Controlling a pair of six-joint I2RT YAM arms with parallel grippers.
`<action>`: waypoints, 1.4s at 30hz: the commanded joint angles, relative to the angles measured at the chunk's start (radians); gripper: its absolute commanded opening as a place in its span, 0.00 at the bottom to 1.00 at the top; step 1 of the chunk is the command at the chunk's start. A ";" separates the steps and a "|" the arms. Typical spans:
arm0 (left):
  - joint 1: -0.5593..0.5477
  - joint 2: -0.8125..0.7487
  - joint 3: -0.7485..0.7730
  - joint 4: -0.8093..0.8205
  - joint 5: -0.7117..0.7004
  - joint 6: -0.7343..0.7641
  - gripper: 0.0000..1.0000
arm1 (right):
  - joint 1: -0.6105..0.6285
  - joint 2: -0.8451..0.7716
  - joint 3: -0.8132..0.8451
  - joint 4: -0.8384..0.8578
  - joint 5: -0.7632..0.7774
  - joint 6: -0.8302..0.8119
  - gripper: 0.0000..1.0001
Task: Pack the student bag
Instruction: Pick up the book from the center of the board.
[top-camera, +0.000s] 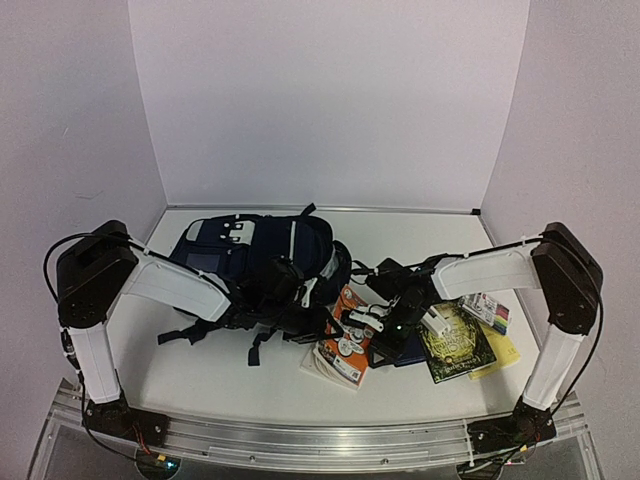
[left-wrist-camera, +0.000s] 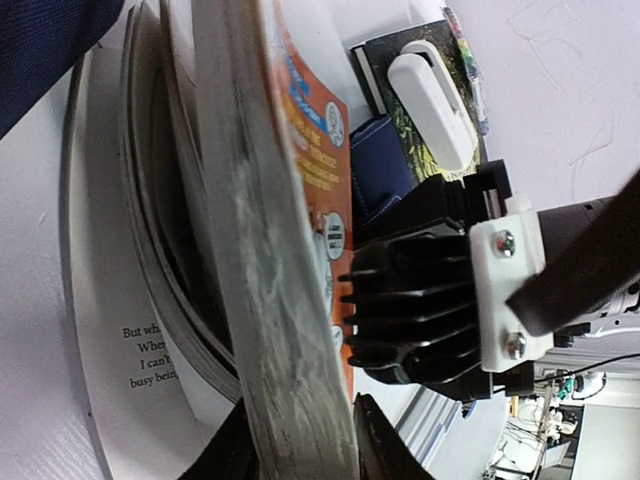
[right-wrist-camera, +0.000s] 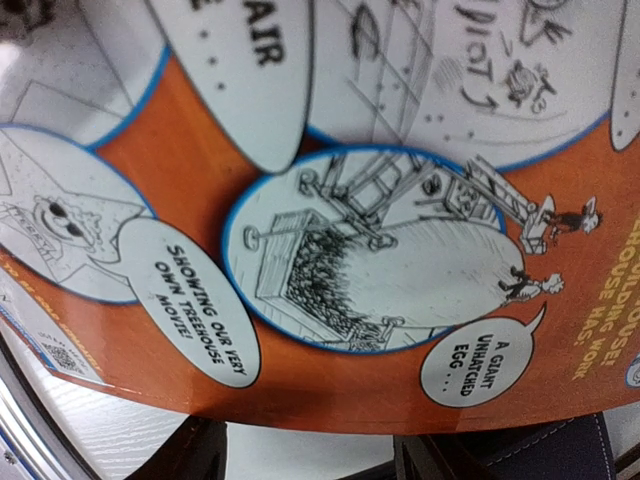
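Observation:
The student bag (top-camera: 255, 250), navy with thin white stripes, lies at the middle left of the table. An orange comic-covered book (top-camera: 345, 345) rests right of it with its pages fanned apart. My left gripper (left-wrist-camera: 300, 440) reaches past the bag's edge and is shut on the book's thick block of pages (left-wrist-camera: 255, 250), one finger on each side. My right gripper (right-wrist-camera: 310, 450) comes in from the right. Its fingers (right-wrist-camera: 190, 450) stand apart, open, and the orange cover (right-wrist-camera: 330, 380) is just ahead of them with nothing between them.
Right of the orange book lie a small navy wallet (top-camera: 410, 350) and a dark green-and-gold book (top-camera: 458, 345) with a white block (top-camera: 436, 322) on it. A pack of markers (top-camera: 487, 312) and a yellow sheet (top-camera: 503, 355) lie further right. White walls close in on three sides.

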 joint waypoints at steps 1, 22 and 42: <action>-0.024 -0.009 0.020 -0.100 0.012 0.014 0.21 | 0.011 0.031 0.040 0.119 -0.047 0.029 0.59; -0.005 -0.453 0.050 -0.193 0.059 0.183 0.00 | -0.120 -0.353 0.311 -0.171 -0.118 0.074 0.98; 0.052 -0.640 0.093 -0.063 -0.118 0.247 0.00 | -0.310 -0.224 0.452 -0.021 -0.745 0.579 0.98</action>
